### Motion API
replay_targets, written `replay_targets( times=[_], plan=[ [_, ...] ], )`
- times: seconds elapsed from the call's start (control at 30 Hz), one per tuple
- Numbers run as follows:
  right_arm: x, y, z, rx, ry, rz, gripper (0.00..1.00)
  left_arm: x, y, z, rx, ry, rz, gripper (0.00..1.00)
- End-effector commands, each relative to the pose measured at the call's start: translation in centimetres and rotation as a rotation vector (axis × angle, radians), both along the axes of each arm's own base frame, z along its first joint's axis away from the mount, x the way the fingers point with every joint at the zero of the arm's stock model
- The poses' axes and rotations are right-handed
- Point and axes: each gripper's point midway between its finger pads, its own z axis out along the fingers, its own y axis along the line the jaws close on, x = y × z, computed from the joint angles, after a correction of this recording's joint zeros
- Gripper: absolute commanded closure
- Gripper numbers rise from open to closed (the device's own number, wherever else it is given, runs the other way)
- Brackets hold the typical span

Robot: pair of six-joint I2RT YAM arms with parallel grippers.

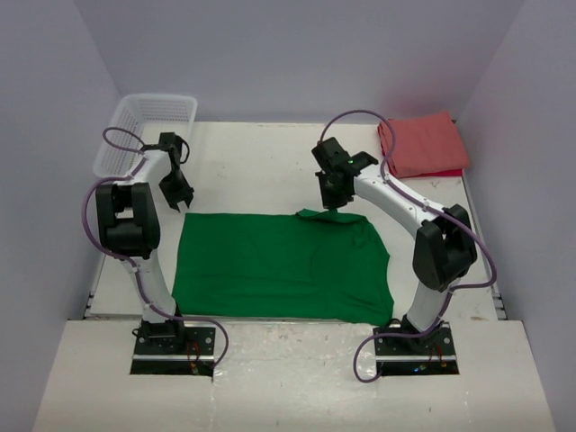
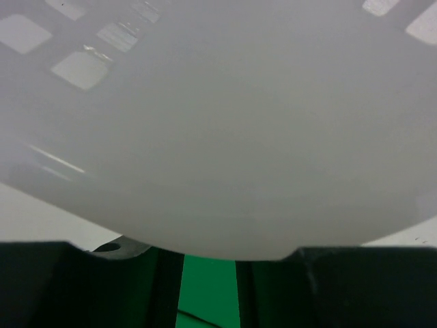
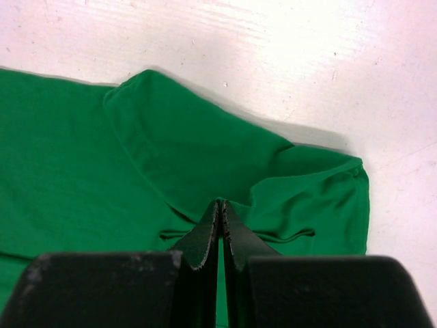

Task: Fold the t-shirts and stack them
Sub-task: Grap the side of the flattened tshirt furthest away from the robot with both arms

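Right jaws closed over green t-shirt [image 3: 102, 171], salmon t-shirt [image 1: 421, 144] folded

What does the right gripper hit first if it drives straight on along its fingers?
The bright green cloth t-shirt, near its far edge, directly beyond the shut right gripper. The remaining gap is unclear; it may already touch.

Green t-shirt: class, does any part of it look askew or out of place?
Yes. The green t-shirt lies mostly flat, but at its far edge a flap is folded back over the body, by the right gripper.
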Motion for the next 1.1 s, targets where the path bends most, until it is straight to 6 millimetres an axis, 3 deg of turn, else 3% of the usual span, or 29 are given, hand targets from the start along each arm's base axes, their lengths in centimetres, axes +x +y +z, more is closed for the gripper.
replay_targets(
  times=[0.0,0.53,0.83,0.93,1.03,1.07],
  plan=[
    [0.4,0.0,1.8,0.046,-0.054,0.007,1.00,-0.1,0.9,-0.1,0.044,0.017,-0.008,0.66],
    [-0.2,-0.1,2.3,0.076,-0.063,-0.001,1.00,-2.1,-0.5,-1.7,0.020,-0.008,-0.012,0.67],
    [-1.0,-0.5,2.6,0.094,-0.072,-0.002,1.00,-2.8,-1.1,-4.7,0.017,0.035,-0.031,0.66],
    [-1.2,-0.6,2.6,0.093,-0.071,-0.006,1.00,-2.8,-1.0,-4.9,0.035,0.036,-0.034,0.66],
    [-1.3,-0.7,2.2,0.092,-0.067,-0.010,1.00,-2.4,-1.0,-4.6,0.048,0.019,-0.043,0.74],
    [-1.3,-0.7,2.2,0.093,-0.067,-0.010,1.00,-2.1,-0.9,-4.3,0.050,0.003,-0.043,0.81]
  ],
)
